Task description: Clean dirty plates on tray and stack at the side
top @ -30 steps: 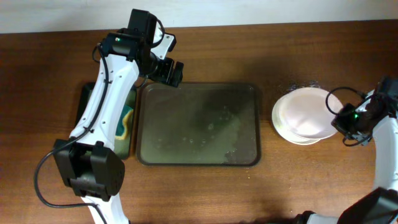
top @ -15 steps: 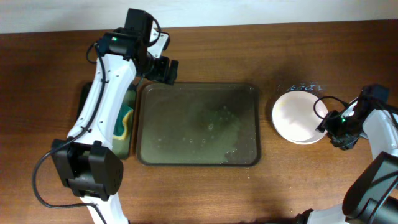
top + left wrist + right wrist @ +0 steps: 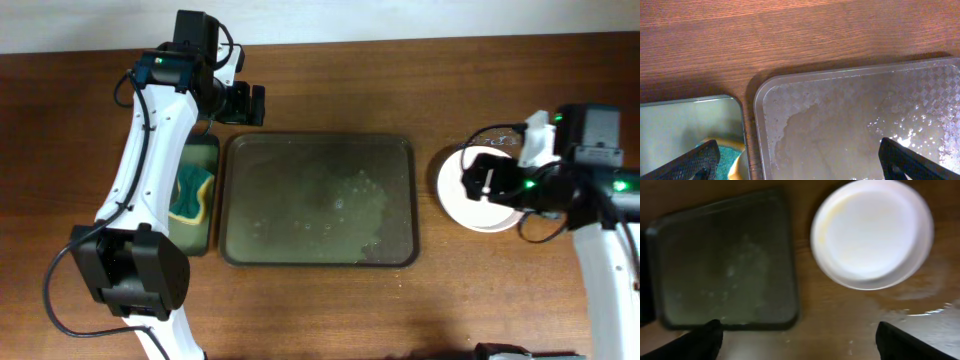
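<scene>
1. Tray [image 3: 320, 263]: large, dark greyish-green, low rim, lying flat at the middle of the table [image 3: 330, 310]. Its floor carries a wet film and scattered droplets.
2. Small black tray [image 3: 195, 235]: just beside the big tray's left rim, holding a yellow-and-teal sponge [image 3: 190, 192].
3. Plates [image 3: 450, 195]: white, piled on the bare wood right of the tray, apart from its rim. The number in the pile is unreadable. The top face has a faint yellowish tinge near one edge.
4. Right gripper [image 3: 797, 335]: hangs over the plates, fingers spread wide, nothing between them.
5. Water splashes [image 3: 482, 138]: on the wood just beyond the plates.
6. Left gripper [image 3: 797, 152]: over the wood by the tray's far left corner, fingers spread wide, empty.
</scene>
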